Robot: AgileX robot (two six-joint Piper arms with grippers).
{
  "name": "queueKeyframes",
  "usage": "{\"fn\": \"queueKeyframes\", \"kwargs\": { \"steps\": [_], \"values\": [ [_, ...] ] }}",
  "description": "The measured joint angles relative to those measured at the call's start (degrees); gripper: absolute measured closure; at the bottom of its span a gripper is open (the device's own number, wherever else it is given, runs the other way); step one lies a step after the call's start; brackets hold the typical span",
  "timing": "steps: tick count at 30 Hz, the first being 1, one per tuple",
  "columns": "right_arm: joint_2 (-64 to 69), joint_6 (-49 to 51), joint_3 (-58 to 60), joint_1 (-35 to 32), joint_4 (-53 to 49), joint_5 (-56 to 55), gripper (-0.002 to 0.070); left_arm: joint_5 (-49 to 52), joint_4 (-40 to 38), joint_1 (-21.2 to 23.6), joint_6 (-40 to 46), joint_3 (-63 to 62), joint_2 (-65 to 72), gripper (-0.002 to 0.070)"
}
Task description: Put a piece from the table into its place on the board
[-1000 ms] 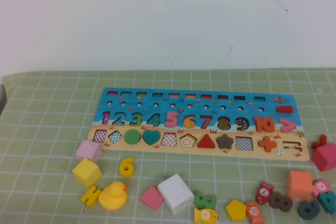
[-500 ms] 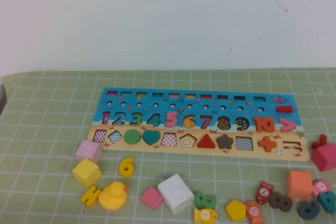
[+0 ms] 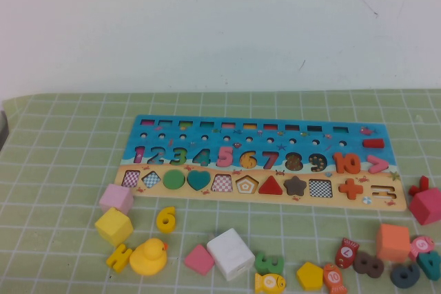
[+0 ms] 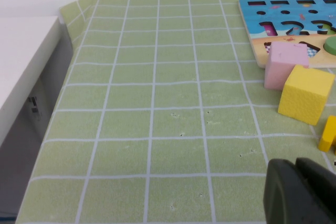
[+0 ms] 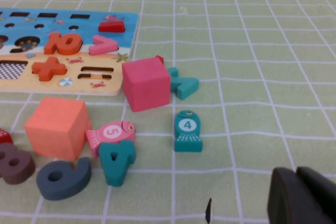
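The yellow numeral "6" piece (image 3: 166, 219) lies flat on the green gridded table (image 3: 62, 163), just in front of the board's left part. The long board (image 3: 207, 144) lies across the middle of the table, and its "6" spot (image 3: 248, 160) sits between the pink 5 and the red 7. My left gripper (image 4: 296, 162) is shut and empty, low over the mat to the left of the board (image 4: 252, 9). My right gripper (image 5: 295, 171) is shut and empty, over the mat to the right of the board (image 5: 79, 27). Neither gripper shows in the high view.
A pink cube (image 3: 116, 197), yellow cube (image 3: 114, 226), yellow duck (image 3: 149, 257), white cube (image 3: 231, 253) and yellow pentagon (image 3: 310, 275) lie near the piece. An orange cube (image 3: 393, 242), red cube (image 3: 427, 204) and several numerals and fish pieces lie at front right. The mat's left edge (image 4: 63, 77) drops off.
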Motion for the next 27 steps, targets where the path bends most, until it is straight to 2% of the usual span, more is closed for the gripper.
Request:
{"fn": "queueKeyframes", "kwargs": {
  "steps": [20, 23, 27],
  "values": [
    [0.0, 0.0, 0.0, 0.0, 0.0, 0.0, 0.0679, -1.6, 0.1, 0.0, 0.0, 0.0, 0.0, 0.0677],
    [0.0, 0.0, 0.0, 0.0, 0.0, 0.0, 0.0679, -5.5, 0.6, 0.0, 0.0, 0.1, 0.0, 0.0677],
    [0.0, 0.0, 0.0, 0.0, 0.0, 0.0, 0.0679, -20.4, 5.8, 0.0, 0.1, 0.1, 0.0, 0.0677]
  ]
}}
